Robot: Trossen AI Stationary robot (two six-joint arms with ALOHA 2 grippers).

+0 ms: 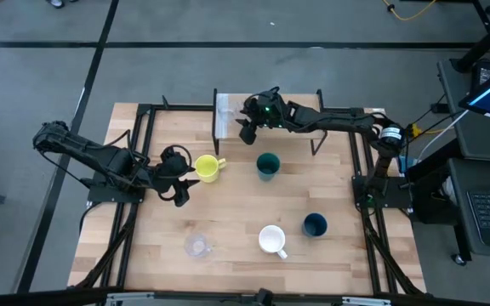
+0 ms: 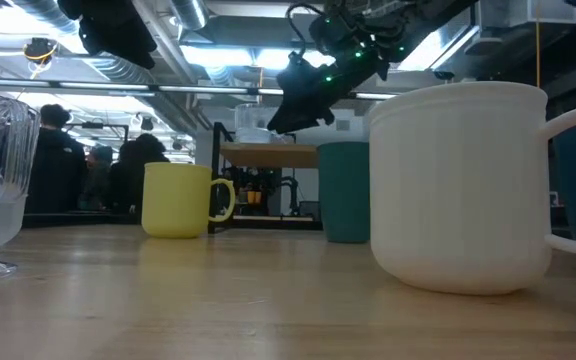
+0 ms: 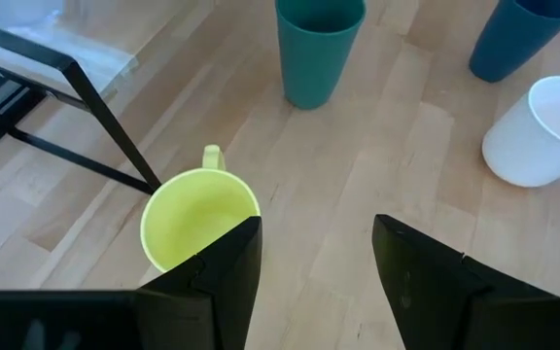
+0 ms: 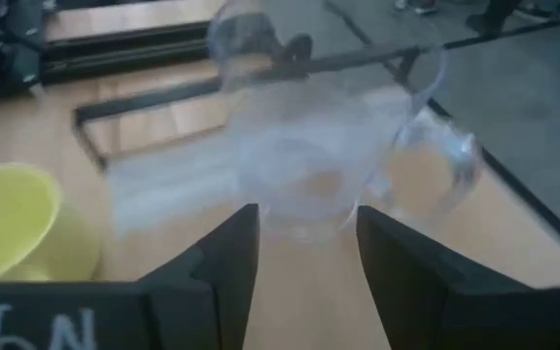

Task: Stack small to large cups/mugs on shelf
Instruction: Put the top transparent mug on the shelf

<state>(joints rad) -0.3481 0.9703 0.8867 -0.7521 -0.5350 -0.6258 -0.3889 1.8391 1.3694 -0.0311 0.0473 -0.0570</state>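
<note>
Clear glass mug (image 4: 319,146) is sitting on the shelf (image 1: 228,115) at the far middle of the table, just ahead of the right gripper (image 4: 299,253), whose fingers are spread and gripping nothing. Second clear glass (image 1: 196,246) is waiting near left; white mug (image 1: 271,239) and dark blue cup (image 1: 315,224) near right; teal cup (image 1: 267,166) centre. Yellow mug (image 3: 200,216) is sitting just beside the left gripper (image 3: 309,262), jaws spread, empty. Risk, judging from here: the right fingers are hovering close to the glass, so any sideways swing could be knocking it off the shelf edge.
</note>
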